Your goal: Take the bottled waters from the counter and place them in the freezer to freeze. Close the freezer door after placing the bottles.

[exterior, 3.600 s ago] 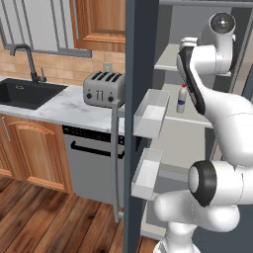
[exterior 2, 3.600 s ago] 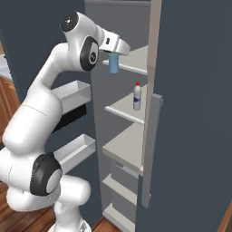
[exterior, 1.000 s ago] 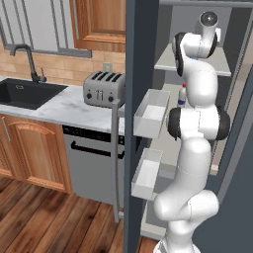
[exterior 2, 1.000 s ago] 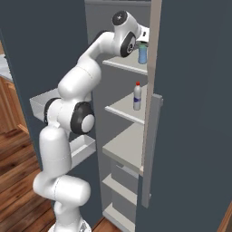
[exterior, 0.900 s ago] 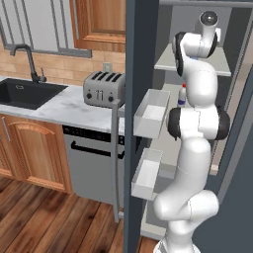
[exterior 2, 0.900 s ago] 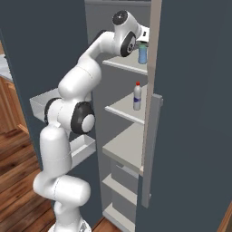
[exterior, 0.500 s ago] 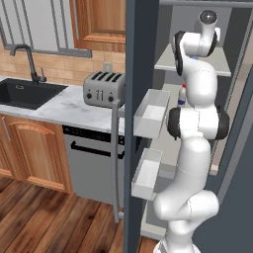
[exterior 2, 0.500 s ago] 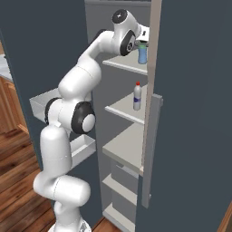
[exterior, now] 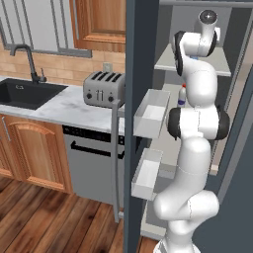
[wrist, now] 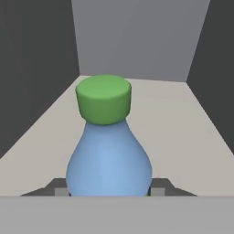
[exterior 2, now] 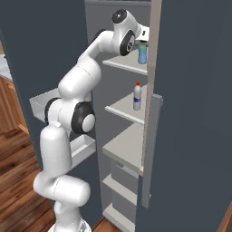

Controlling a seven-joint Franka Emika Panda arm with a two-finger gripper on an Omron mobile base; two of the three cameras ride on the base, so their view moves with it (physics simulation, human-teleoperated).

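1. Tool [exterior 2: 141,44] sits upper centre of the right base view, inside the freezer [exterior 2: 54,41], clamped narrow on the green-capped bottle [wrist: 108,151]. In the hand view the finger tips [wrist: 58,187] show on both sides of the bottle's body at the bottom of the frame.
2. Green-capped bottle is upright: green cap up, long axis vertical. It is over the top shelf [exterior 2: 124,64], near the shelf's front right edge. Can't tell whether its base touches the shelf yet.
3. Key relation: the bottle is right between the tips, and the shelf lies straight below it along the bottle's axis. My read: next is a short drop if needed, then release, then pull the tool back out toward the camera.
4. Red-capped bottle [exterior 2: 137,97] is standing upright on the shelf below, so that one looks done.
5. Freezer door [exterior: 136,123] is open, with white door bins [exterior: 150,112] on its inner face. Closing it is not yet done.
6. Risk, as I judge it: release while the bottle hangs above the shelf and it may tip, since it's narrow and near the edge.
7. Bench [exterior: 59,106] in the left base view carries a toaster [exterior: 103,89].
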